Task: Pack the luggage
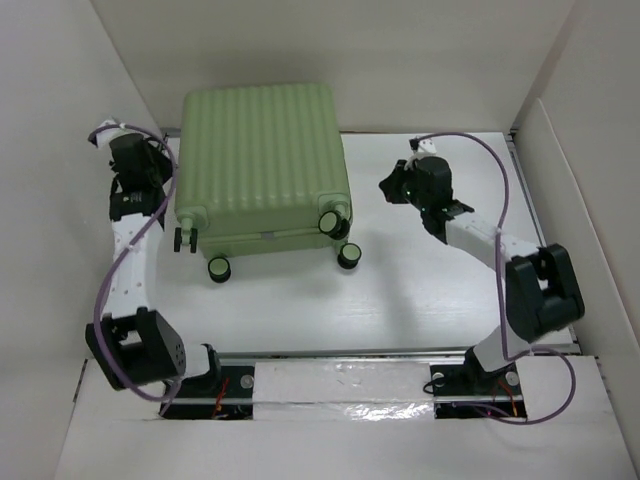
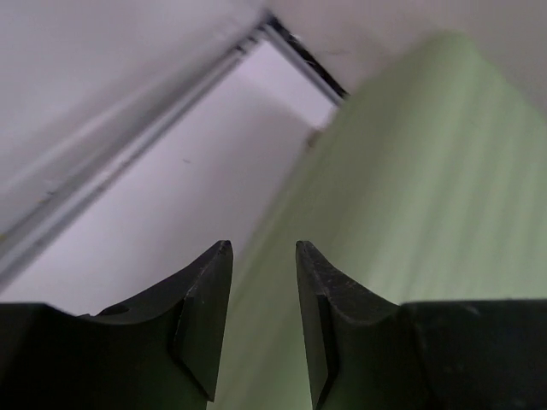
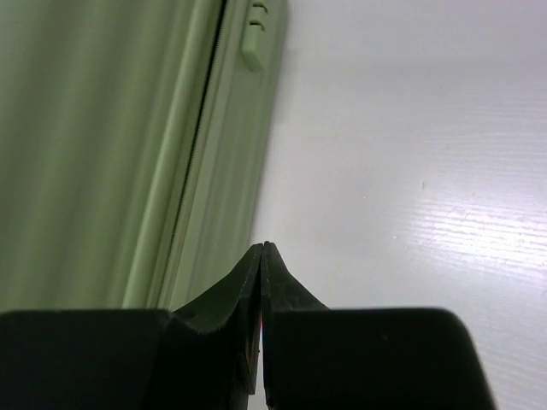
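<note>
The luggage (image 1: 262, 160), a pale green ribbed suitcase, lies flat and closed at the back left of the table, its wheels (image 1: 219, 268) pointing to the near side. My left gripper (image 1: 160, 162) is moving beside its left side. In the left wrist view that gripper (image 2: 263, 248) is open, with nothing between its fingers and the green shell (image 2: 427, 196) just ahead on the right. My right gripper (image 1: 386, 186) hovers a little to the right of the case. In the right wrist view it (image 3: 261, 246) is shut on nothing, beside the shell and zipper seam (image 3: 102, 145).
White walls (image 1: 120, 60) enclose the table on the left, back and right. A metal rail (image 1: 340, 352) runs along the near edge by both arm bases. A dark track (image 2: 299, 55) marks the table's edge near the left wall.
</note>
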You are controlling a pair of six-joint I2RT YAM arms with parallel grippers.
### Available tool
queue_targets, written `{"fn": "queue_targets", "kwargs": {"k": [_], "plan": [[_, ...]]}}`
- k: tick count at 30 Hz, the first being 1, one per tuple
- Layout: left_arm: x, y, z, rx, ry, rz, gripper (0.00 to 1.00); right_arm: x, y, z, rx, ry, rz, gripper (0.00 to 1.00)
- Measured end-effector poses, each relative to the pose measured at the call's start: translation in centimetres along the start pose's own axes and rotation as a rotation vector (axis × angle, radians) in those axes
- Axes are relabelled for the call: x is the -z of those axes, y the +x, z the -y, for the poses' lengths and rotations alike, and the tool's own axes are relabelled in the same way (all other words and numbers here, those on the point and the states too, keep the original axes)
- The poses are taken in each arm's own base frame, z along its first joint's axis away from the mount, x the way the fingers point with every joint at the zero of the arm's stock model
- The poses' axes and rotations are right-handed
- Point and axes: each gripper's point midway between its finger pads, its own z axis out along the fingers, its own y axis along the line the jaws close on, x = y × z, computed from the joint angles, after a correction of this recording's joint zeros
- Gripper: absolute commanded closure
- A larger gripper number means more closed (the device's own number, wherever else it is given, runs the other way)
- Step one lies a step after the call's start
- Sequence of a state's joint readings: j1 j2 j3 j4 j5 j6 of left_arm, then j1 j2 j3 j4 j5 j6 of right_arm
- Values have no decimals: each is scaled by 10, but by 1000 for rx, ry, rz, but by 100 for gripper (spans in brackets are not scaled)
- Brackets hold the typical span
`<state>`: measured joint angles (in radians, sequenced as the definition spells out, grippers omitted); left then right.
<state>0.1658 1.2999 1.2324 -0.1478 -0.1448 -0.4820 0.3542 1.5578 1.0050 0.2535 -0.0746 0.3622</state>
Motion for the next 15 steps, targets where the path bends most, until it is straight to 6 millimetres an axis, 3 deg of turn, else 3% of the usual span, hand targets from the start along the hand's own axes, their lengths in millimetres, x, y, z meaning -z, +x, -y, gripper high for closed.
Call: {"fn": "queue_targets", "kwargs": {"k": [4,6,10,13,15], "plan": [[-49,-16,-44,52,-133,-24,68,-43,6,7,12,31,-74,93],[-70,-13,-60,82,-148,-47,69,-61,7,10,19,39,-88,93],[-107,33,-86,123,-167,-189,70,-86,18,14,27,57,-129,93],[-130,83,-92,156,-152,-316,70,-104,31,14,33,64,-169,93],[-135,119,-94,190,-128,-389,72,-117,40,11,41,65,-195,93]]}}
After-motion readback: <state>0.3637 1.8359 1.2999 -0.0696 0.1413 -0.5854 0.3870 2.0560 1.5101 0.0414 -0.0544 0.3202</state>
